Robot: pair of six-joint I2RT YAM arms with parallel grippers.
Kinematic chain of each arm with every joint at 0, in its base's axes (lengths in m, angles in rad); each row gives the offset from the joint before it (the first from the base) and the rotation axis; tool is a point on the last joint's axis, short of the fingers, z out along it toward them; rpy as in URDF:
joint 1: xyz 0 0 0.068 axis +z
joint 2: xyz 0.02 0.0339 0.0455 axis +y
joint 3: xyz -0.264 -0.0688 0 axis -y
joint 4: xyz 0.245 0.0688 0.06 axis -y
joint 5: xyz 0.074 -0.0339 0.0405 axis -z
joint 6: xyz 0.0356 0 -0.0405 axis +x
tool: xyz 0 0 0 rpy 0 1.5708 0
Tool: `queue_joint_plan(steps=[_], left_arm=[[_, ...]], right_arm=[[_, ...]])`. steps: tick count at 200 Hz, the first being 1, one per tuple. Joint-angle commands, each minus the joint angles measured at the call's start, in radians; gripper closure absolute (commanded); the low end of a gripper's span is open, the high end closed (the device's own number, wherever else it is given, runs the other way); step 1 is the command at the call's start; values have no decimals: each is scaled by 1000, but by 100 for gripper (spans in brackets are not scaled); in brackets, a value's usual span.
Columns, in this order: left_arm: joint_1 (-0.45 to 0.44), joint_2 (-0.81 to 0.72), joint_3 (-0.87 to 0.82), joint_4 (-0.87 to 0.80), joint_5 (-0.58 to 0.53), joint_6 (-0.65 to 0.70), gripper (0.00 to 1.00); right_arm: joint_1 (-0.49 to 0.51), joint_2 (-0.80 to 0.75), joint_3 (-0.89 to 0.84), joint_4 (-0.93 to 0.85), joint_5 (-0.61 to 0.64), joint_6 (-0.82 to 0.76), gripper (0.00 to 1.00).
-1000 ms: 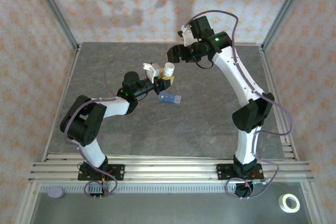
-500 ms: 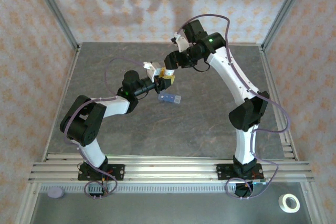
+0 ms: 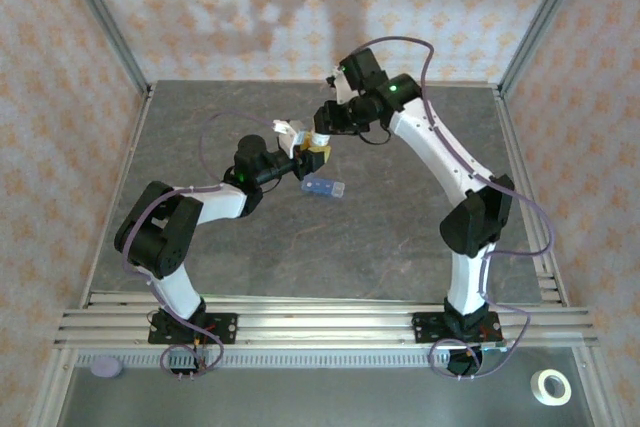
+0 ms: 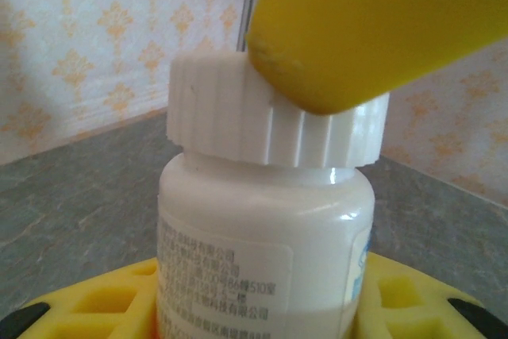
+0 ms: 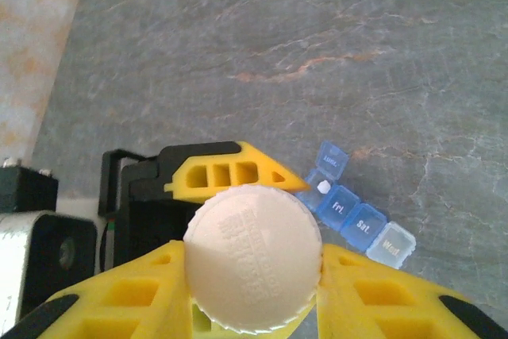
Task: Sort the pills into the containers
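A white pill bottle (image 4: 262,252) stands upright between the yellow fingers (image 4: 119,303) of my left gripper (image 3: 305,154), which is shut on its body. My right gripper (image 5: 252,275) reaches down from above and is shut on the bottle's ribbed white cap (image 5: 252,263); one of its yellow fingers (image 4: 373,29) presses the cap's rim. The containers, a translucent blue organiser strip (image 5: 359,213), lie on the table just in front of the bottle, also seen from above (image 3: 323,187). Its end lid is open and one white pill (image 5: 323,186) lies in that compartment.
The grey table (image 3: 400,227) is bounded by patterned walls and metal posts. A roll of tape (image 3: 549,387) and a purple disc (image 3: 105,368) lie on the near shelf in front of the arm bases.
My right gripper moved down and left onto the bottle's cap and closed on it. The left arm and the organiser stayed put.
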Motion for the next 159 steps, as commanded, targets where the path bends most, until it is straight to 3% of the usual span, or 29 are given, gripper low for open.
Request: queue_joint_plan(steps=[1,21,49,82,108,159], left_arm=[[1,-46,5,127,-75,36,100],[1,-49,-4,131,-87,40,100],[1,-46,-13,139,-92,41,100],[1,-40,-17,153,-90,38,100],[2,-35,-9,160,-69,36,100],[4,-30,4,175,4,14,100]], right_arm=[[54,-52,-142,144,128,293,62],[66,-78,-203,246,141,385,61],[60,-71,-151,213,171,371,58],[14,-100,-88,156,154,321,39],[-24,-188,-124,156,115,258,27],[-89,-240,-131,93,61,43,24]])
